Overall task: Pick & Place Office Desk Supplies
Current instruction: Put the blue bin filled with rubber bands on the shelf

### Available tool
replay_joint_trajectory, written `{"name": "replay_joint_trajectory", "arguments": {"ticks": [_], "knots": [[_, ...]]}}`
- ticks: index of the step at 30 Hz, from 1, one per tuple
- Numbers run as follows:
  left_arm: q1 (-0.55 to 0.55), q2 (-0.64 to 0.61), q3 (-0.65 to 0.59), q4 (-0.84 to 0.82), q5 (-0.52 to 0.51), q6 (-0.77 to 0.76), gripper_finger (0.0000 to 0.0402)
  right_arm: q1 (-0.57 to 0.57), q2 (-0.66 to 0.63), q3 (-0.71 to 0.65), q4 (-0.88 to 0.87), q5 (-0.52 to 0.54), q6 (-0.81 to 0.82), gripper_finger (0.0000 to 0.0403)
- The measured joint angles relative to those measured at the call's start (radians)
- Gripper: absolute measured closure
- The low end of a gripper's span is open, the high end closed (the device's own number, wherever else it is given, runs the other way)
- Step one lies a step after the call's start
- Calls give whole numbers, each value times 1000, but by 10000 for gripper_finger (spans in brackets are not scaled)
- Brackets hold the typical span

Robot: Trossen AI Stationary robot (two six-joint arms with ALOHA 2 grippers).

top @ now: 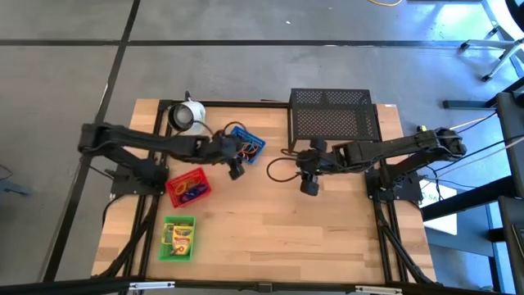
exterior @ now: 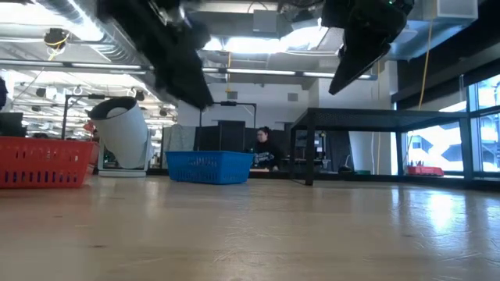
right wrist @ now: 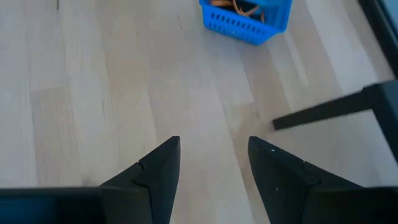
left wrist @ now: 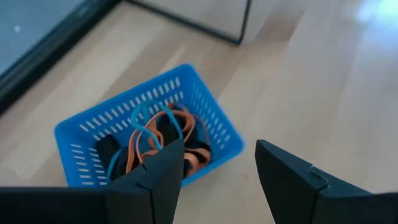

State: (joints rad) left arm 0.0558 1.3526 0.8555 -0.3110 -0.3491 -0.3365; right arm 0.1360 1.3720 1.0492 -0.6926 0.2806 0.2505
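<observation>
A blue tray (top: 246,144) with blue, orange and black loops stands at the far middle of the table; it also shows in the left wrist view (left wrist: 149,134) and the right wrist view (right wrist: 247,17). A red tray (top: 188,187) holds coloured loops. A green tray (top: 178,238) holds yellow-green boxes. My left gripper (top: 237,170) hangs open and empty just near of the blue tray, its fingers (left wrist: 158,180) above the tray's near side. My right gripper (top: 309,186) is open and empty over bare wood, near of the black rack.
A large black wire-mesh rack (top: 334,115) stands at the far right of the table. A white round object (top: 187,115) sits at the far left. A black cable (top: 278,168) loops out from my right arm. Bare wood fills the near half of the table.
</observation>
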Motion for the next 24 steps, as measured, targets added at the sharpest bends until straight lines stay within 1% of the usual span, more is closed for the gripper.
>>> {"name": "replay_joint_trajectory", "arguments": {"ticks": [2,5,7,10,12,15,18,21,24], "knots": [[37,57,0,31,38,58,208,0,0,0,-12,0,28,211],[60,137,0,85,87,231,208,0,0,0,-17,0,41,211],[64,182,0,117,116,314,208,0,0,0,-21,0,52,211],[76,228,0,137,187,361,208,0,0,0,-23,0,56,211],[78,252,0,143,189,380,208,0,0,0,-25,-1,56,211],[79,278,0,149,167,427,208,0,0,0,-27,0,56,211],[78,307,0,153,190,484,210,0,0,0,-27,-1,55,211],[78,338,0,150,214,533,229,0,0,0,-31,-4,52,211],[74,350,0,152,207,581,270,0,0,0,-31,-5,53,211]]}}
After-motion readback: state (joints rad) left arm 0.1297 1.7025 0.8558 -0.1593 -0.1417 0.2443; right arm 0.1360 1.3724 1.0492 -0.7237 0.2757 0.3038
